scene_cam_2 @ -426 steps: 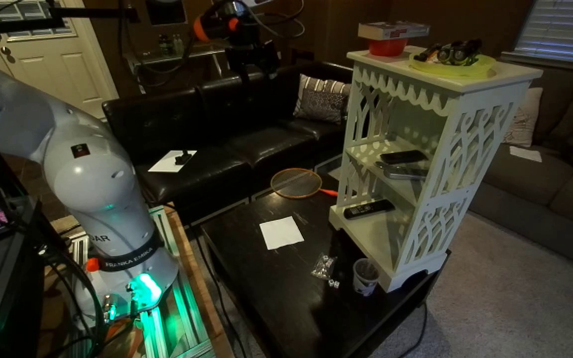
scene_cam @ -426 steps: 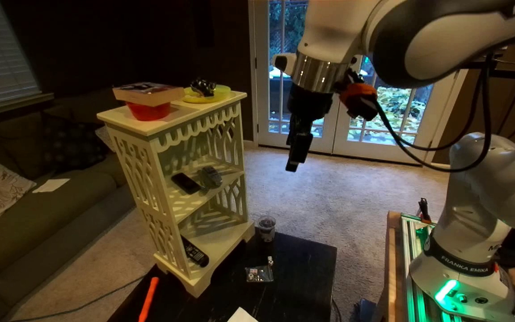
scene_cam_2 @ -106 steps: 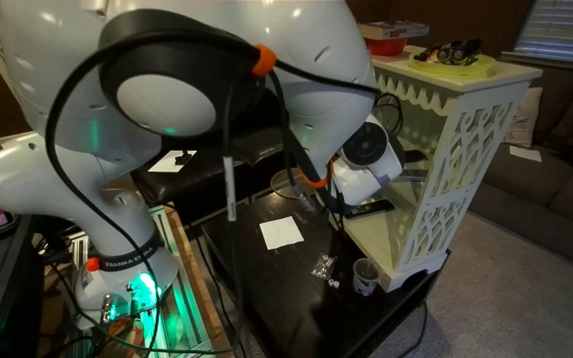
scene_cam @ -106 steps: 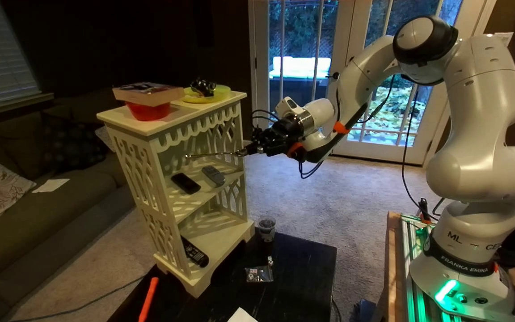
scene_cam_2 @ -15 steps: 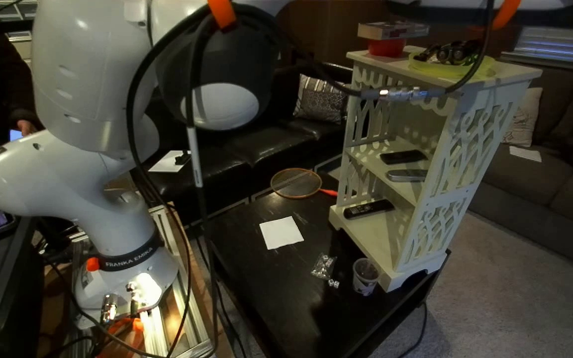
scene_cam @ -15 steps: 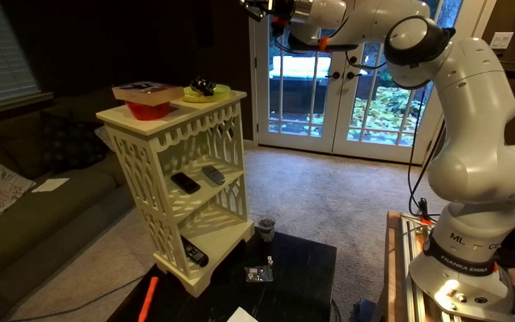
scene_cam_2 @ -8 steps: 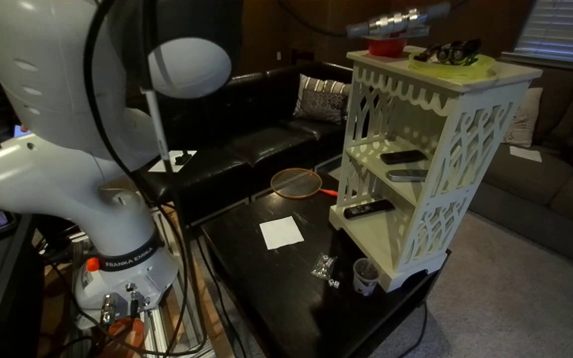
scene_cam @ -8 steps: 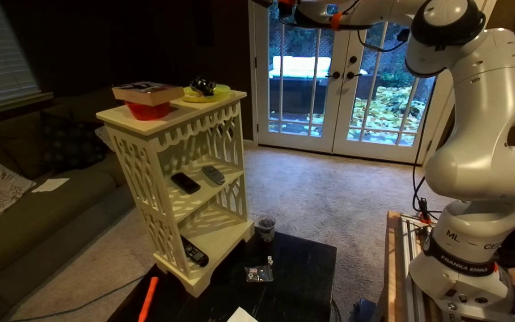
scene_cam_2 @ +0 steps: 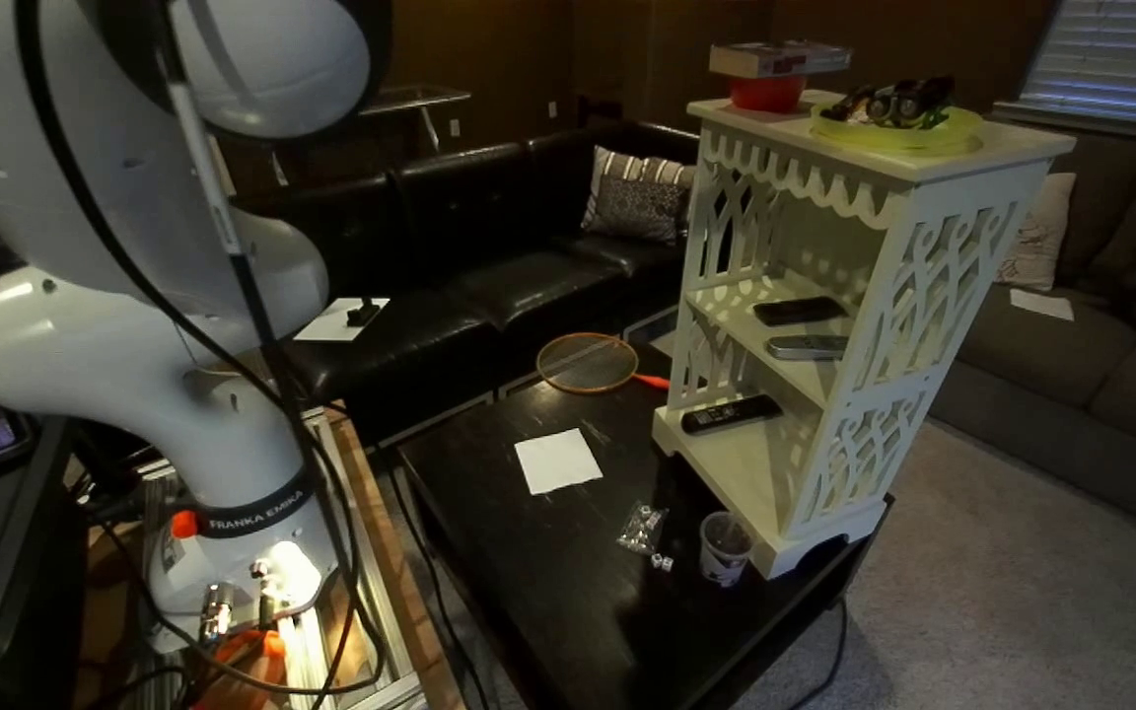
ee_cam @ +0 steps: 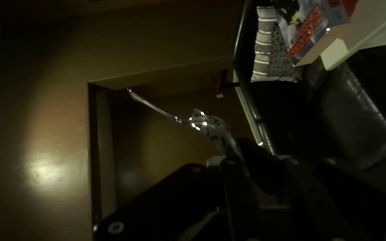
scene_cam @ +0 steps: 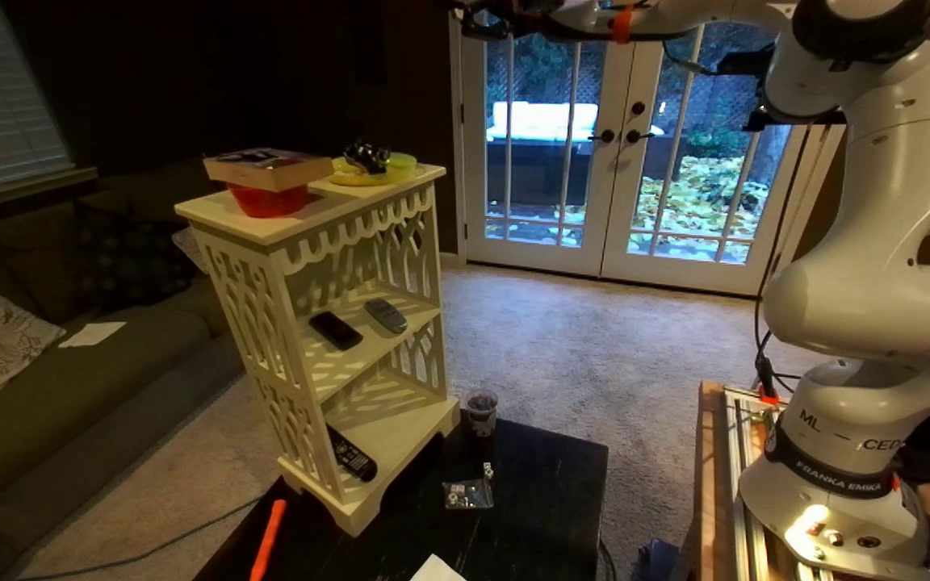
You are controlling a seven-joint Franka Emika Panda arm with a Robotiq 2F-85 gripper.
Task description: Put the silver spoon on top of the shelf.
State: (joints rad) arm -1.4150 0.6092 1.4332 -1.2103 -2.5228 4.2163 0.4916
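Observation:
The silver spoon (ee_cam: 156, 108) shows in the wrist view, its thin handle pointing away and its broad shiny part nearest the fingers. My gripper (ee_cam: 237, 152) is shut on that broad part; its dark jaws are hard to make out. In an exterior view the gripper (scene_cam: 485, 24) sits at the top edge, above the height of the shelf's top and out to its side, and the spoon cannot be seen. The cream-white shelf (scene_cam: 360, 190) stands upright in both exterior views. Its corner, the shelf (ee_cam: 335, 55), enters the wrist view at upper right.
On the shelf's top are a red bowl (scene_cam: 267, 202) with a box (scene_cam: 267, 168) over it and a yellow-green plate (scene_cam_2: 893, 138) bearing dark goggles (scene_cam_2: 908, 102). The middle tier holds a black phone (scene_cam: 336, 329) and a grey handset (scene_cam: 386, 315). A black table (scene_cam_2: 568, 552) carries the shelf.
Some seconds ago the spoon was held before the middle tier; the gripper has since risen. Over the last second the arm's elbow has drawn back towards the base, the gripper staying high.

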